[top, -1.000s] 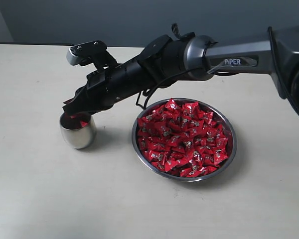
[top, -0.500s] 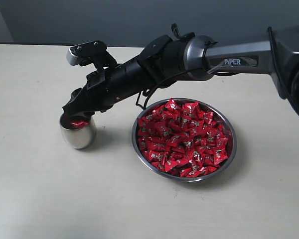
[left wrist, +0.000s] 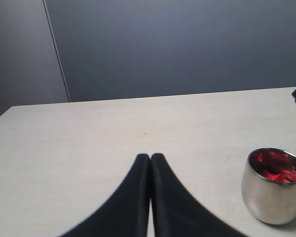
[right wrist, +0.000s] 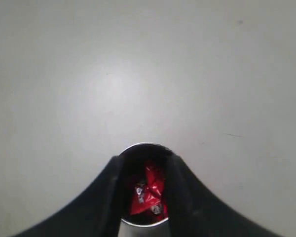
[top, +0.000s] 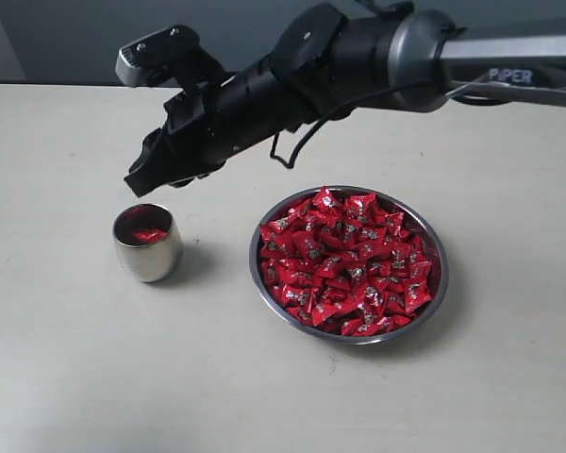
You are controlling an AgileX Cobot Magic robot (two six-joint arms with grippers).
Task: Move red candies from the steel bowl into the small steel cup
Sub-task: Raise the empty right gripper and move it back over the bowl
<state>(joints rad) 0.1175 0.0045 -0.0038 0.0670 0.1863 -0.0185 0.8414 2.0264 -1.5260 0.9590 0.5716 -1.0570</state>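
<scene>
A wide, shallow, round bowl of shiny steel with a thin rim [top: 254,264] sits near the middle of the pale, matte bench [top: 75,377]. It is heaped with small candies in glossy red crinkled wrappers [top: 349,264] flecked with white-silver marks, their ends pinched. To its left, apart from it and closer to the bench's left edge, stands a small, handleless, egg-shaped cup of polished steel [top: 148,250], upright, with mirror-like sides. A few of the same red candies [top: 146,231] lie inside it, below the rim.

The right arm [top: 292,85], black and smooth with a grey metal sleeve further back, reaches across from the right and slopes down toward the cup. Its jaws hang in the air above the cup and a little toward the bench's far edge, touching neither the cup nor the bench. In the right wrist view the two tapered black fingers stand moderately apart with nothing between them, and the cup's round mouth [right wrist: 143,146] and the wrappers [right wrist: 148,192] inside show through the gap.

In the left wrist view the left arm's jaws are pressed together, tip to tip, holding nothing, over bare bench with the cup [left wrist: 271,200] standing off to one side.
</scene>
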